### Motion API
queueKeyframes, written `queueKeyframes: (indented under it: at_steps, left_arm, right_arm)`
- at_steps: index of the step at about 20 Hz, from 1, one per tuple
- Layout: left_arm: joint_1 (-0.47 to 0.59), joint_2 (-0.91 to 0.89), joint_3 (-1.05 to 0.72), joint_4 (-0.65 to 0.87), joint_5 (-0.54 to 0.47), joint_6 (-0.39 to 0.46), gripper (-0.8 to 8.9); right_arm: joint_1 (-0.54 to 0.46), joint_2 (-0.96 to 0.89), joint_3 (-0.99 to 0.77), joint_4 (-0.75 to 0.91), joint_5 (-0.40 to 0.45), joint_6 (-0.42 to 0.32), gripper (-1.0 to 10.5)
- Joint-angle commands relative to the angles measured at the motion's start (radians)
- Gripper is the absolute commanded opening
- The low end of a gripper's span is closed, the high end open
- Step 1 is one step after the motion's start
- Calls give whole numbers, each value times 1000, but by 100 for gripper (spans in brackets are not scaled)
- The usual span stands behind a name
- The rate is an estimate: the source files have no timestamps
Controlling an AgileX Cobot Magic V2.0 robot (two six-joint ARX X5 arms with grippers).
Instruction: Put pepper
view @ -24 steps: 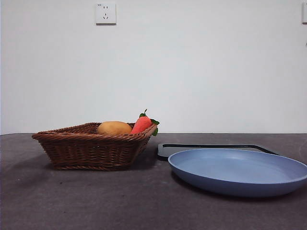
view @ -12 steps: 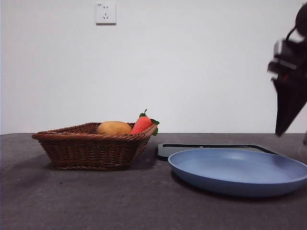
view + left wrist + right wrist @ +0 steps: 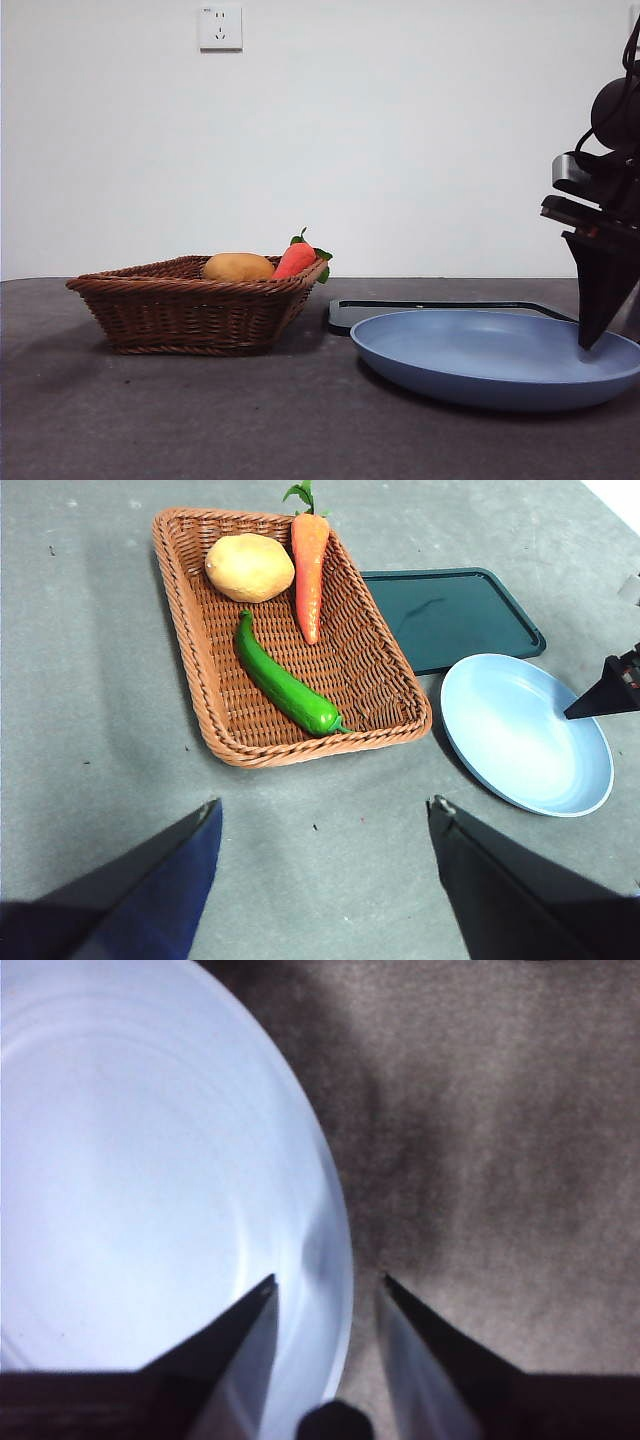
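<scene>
Straddling the rim of the round pale-blue plate (image 3: 150, 1160), the right gripper (image 3: 328, 1282) risks nudging or tipping it on the grey desk (image 3: 100, 730); fingers (image 3: 250, 1320) slightly spread, holding nothing. Lying untouched in the brown woven wicker basket (image 3: 200, 680), the long glossy dark-green pepper (image 3: 283, 685). Hovering well above, the left gripper (image 3: 325, 810), fingers wide apart, empty.

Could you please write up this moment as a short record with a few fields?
pepper: dark green pepper lying in the wicker basket, ungripped
other basket contents: yellow potato-like fruit and a carrot
plate: blue plate on the table beside the basket, nothing on it
tray: dark tray behind the plate
right gripper: right gripper low at the plate's rim, jaws open across the rim, holding nothing
left gripper: left gripper high above the table near the basket, jaws wide open, empty
</scene>
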Motion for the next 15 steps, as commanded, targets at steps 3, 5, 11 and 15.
queueKeyframes:
  at_steps: [3,5,11,15]
  left_arm:
    - [3,4,18,6,7,11,361]
    - [3,4,18,6,6,10,361]
    - [-5,55,19,13,6,-8,361]
    - [-71,143,19,83,3,-54,361]
  right_arm:
    - [3,24,16,23,-3,-4,65]
    - [3,24,16,30,-3,-4,22]
    - [2,23,16,42,-3,15,2]
    - [0,-45,16,33,-3,15,2]
